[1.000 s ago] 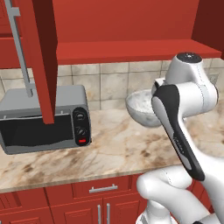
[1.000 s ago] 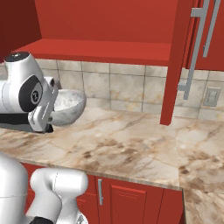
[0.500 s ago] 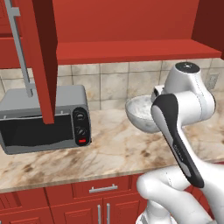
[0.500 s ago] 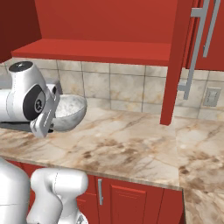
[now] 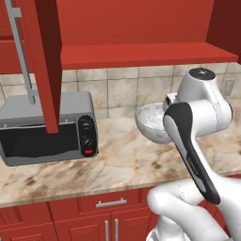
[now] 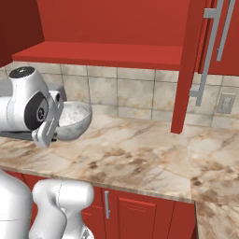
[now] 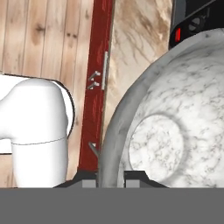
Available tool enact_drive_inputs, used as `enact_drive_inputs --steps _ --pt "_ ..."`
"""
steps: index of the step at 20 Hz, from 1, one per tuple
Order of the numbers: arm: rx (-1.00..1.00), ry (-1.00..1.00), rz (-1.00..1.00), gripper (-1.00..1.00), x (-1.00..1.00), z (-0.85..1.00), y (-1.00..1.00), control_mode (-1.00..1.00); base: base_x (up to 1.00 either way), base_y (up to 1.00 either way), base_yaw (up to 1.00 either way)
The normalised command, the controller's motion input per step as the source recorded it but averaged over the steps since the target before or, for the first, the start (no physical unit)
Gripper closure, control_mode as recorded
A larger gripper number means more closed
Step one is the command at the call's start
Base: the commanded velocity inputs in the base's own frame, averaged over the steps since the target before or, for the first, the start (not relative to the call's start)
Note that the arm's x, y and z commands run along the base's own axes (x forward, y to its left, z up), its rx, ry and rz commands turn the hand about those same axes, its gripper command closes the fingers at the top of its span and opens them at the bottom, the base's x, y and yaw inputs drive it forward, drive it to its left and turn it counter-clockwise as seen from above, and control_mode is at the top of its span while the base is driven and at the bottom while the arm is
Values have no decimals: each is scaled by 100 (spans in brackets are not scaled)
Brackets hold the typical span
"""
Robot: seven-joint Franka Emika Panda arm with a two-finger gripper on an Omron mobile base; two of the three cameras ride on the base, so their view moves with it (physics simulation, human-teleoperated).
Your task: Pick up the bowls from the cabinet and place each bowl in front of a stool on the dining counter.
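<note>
I have the gripper (image 7: 110,180) clenched on the near rim of the grey-white marbled bowl (image 7: 175,127); in the hand view the rim wall runs between the two fingertips (image 7: 89,183), so the hold looks like a thin edge pinch and not a wrap. The base views put the bowl (image 5: 153,123) in the air above the wall counter (image 5: 117,160), below the red cabinet shelf (image 5: 141,55) and just right of the toaster oven (image 5: 47,124). The open cabinet door (image 6: 186,65) hangs down to the right, well apart from the bowl. I cannot see the second bowl, the stools or the dining counter from here. My worry is the grip: a deep bowl carried by one edge could pivot or slide out if the wrist rolls or the base drives off sharply. I also judge the swing-out risky: the toaster oven sits close on one side and the shelf edge overhead, so a wide arc could clip either. The bowl is still about level, by the look of the hand view.
</note>
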Motion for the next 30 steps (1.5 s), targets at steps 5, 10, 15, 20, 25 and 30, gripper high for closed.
enact_drive_inputs --steps 5,10,15,20,25,30 --pt "0 0 0 100 0 0 0 100 -56 12 0" --pt "0 0 0 100 0 0 0 100 -73 27 0" --pt "0 0 0 100 0 0 0 100 -63 39 2" --pt "0 0 0 100 0 0 0 100 -47 43 26" --pt "0 0 0 100 0 0 0 100 -28 24 59" --pt "0 0 0 100 0 0 0 100 -2 13 76"
